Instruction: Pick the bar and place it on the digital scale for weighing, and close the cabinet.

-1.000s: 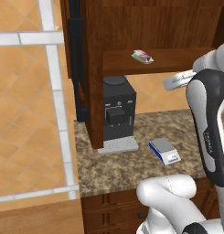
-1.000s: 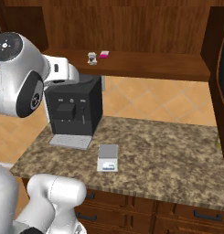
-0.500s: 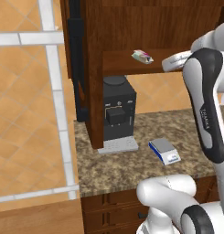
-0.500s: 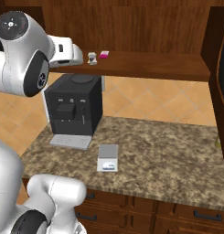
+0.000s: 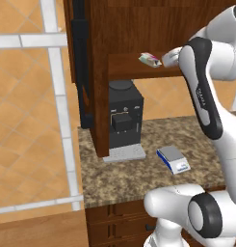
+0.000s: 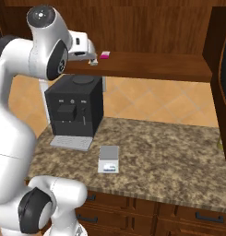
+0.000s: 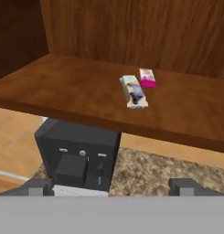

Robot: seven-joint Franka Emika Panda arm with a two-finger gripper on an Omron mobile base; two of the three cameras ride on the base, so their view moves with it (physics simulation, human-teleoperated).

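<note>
**Reach toward shelf begun; bar not yet picked, scale bare, cabinet open**

Left base view: the bar (image 5: 149,59) lies flat on the cabinet (image 5: 138,29) shelf, near the front edge. The arm's white hand sits just beside it, to the right; the fingertips are hidden behind the arm, so from here I cannot tell how they stand. The digital scale (image 5: 173,159) sits on the counter (image 5: 119,178), right of the coffee machine (image 5: 123,118), with nothing on its plate. A cabinet door stands open at left, edge-on, with its black handle showing.

Right base view: the gripper (image 6: 92,60) is level with the shelf, at its left end. The pink-and-white item (image 6: 104,55) lies just beyond it. The bar itself is partly hidden by the hand, but its pale end can be picked out. Scale plate bare. A second door hangs open at far right.

Hand view: the two fingertips (image 7: 38,186) stand spread wide with nothing between them. The bar is ahead on the shelf, apart from the fingers, with the pink-and-white item touching or nearly touching its far corner.

Judgement: no part of the task is finished. Grasp, transfer to scale, and closing the cabinet all remain.
</note>
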